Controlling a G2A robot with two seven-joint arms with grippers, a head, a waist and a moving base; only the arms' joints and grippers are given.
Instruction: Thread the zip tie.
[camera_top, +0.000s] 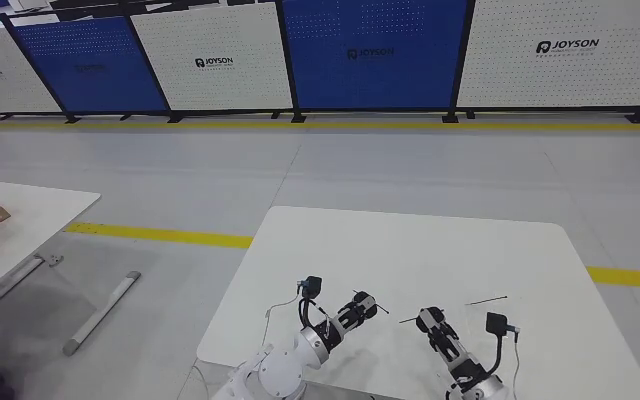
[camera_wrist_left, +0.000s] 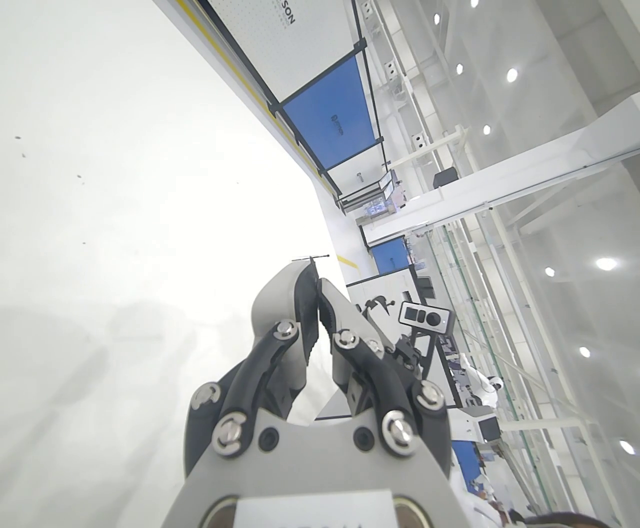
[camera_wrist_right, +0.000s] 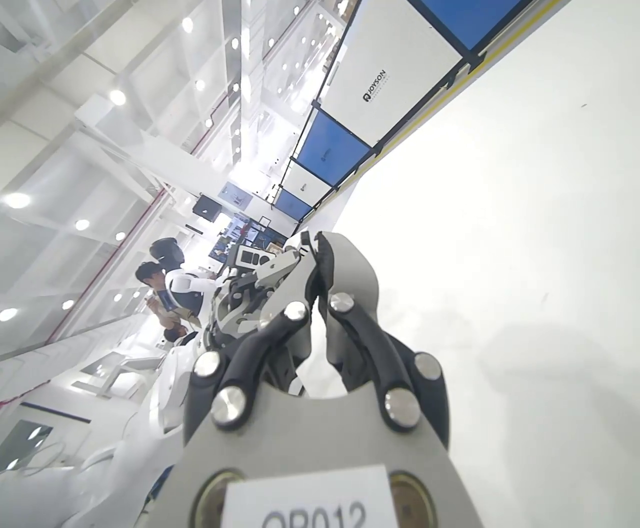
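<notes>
Left claw (camera_wrist_left: 317, 277): clamped shut on the zip tie (camera_wrist_left: 310, 258), end poking out crosswise for feeding.
Right claw (camera_wrist_right: 316, 245): closed too, facing it just beside; grip contents unclear.
Loose tie (camera_top: 487, 299): lying apart on desk (camera_top: 420, 250).

Both arms reach low over the near part of the table. The left arm (camera_top: 335, 330) angles forward and inward, and the right arm (camera_top: 452, 352) angles forward and slightly inward, so the two wrists converge. The left gripper (camera_wrist_left: 317, 280) and right gripper (camera_wrist_right: 316, 250) sit near each other, tips apart with a gap between them. Left gripper: fingers (camera_wrist_left: 300, 295) closed pad to pad, pinching a thin zip tie (camera_wrist_left: 310, 258) that crosses their tips. Right gripper: fingers (camera_wrist_right: 345, 265) drawn together with the pads meeting at the tips; whether anything sits between them cannot be determined. Each wrist is rolled so that its fingers lie roughly one above the other over the surface.
</notes>
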